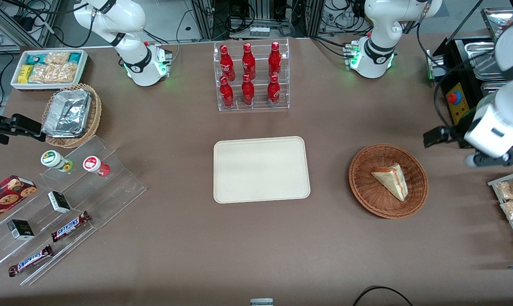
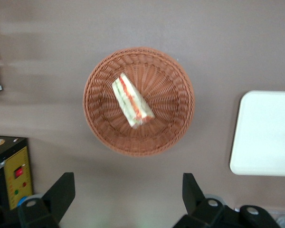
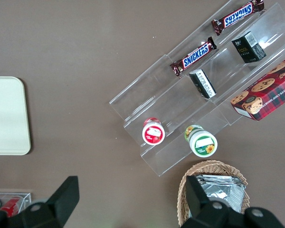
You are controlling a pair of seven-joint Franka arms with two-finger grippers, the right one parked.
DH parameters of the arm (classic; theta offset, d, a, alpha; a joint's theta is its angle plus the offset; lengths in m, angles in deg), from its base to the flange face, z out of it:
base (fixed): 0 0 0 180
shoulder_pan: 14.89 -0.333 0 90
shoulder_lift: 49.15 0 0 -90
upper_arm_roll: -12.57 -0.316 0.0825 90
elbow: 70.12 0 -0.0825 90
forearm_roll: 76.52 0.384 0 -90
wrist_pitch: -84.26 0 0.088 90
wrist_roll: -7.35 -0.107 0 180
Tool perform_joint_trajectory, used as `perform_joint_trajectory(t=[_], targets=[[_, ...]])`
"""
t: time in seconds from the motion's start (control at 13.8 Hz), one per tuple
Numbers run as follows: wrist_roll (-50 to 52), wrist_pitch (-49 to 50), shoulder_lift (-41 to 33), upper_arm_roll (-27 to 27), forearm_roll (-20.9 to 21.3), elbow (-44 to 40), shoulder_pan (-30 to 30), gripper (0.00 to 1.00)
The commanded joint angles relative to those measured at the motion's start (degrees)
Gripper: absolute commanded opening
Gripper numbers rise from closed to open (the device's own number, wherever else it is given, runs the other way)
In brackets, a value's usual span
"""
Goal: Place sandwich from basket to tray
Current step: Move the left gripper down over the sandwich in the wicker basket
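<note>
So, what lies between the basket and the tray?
Nothing: only bare brown table separates the basket and the tray, as front view shows. The open hand hangs above, sandwich untouched.

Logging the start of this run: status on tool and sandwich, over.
Tool open, hovering above table beside basket. Sandwich lying in basket, untouched. Tray bare; nothing between them.

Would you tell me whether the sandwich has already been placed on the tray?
No, the sandwich lies in the basket, the tray is bare, and the open pincer is above the table beside the basket.
</note>
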Motion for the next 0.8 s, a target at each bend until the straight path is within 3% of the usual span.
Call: perform_joint_trajectory(t=[0.0,0.73], targets=[[1.9,-6.8,-0.8,-0.3,0.2,6.5,0.0,1.00],[15.9,-30.5,-0.7,-0.2,0.3,26.4,0.1,1.00]])
